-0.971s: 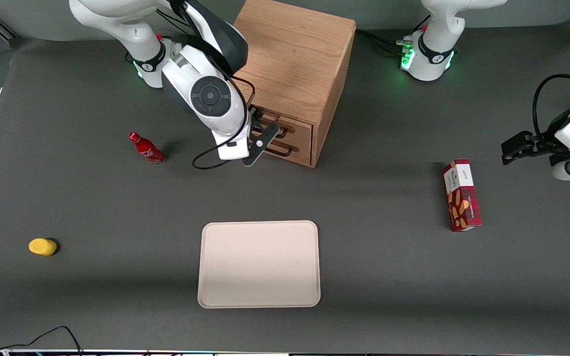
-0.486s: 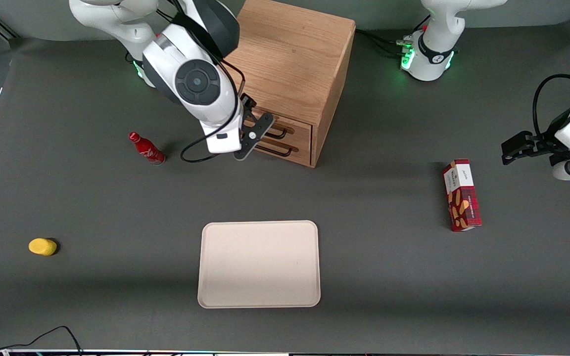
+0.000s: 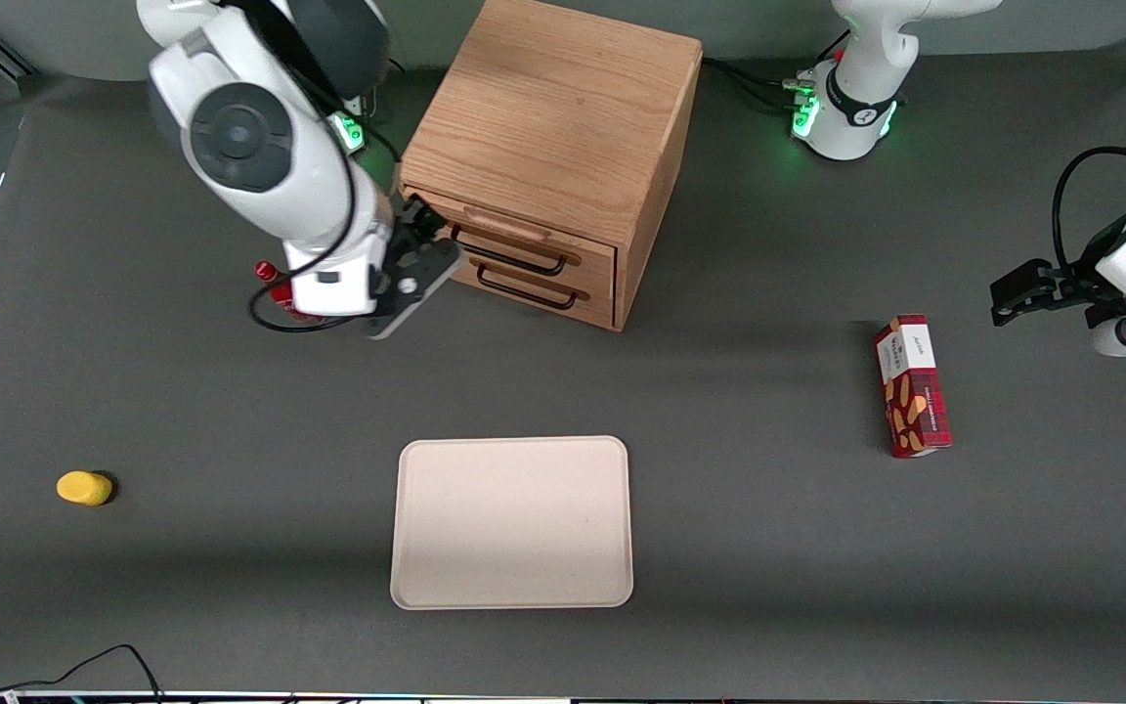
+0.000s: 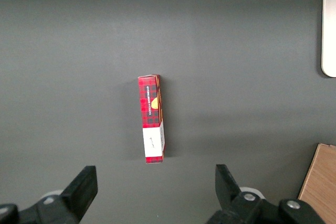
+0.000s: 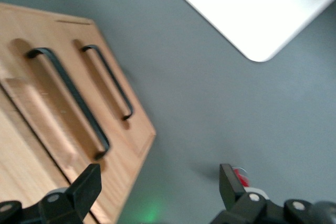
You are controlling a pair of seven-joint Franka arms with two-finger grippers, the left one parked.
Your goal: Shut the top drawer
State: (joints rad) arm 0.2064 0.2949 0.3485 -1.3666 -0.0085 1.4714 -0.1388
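The working arm hides most of the red bottle (image 3: 277, 293), and the tool (image 5: 157, 182) shows only its fingertips.

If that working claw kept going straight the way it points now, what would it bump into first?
Probably just the bare table. The gripper, open, hangs beside the cabinet near the top drawer, pointing down past the cabinet's front. The red bottle stands close by, so depth leaves some doubt.
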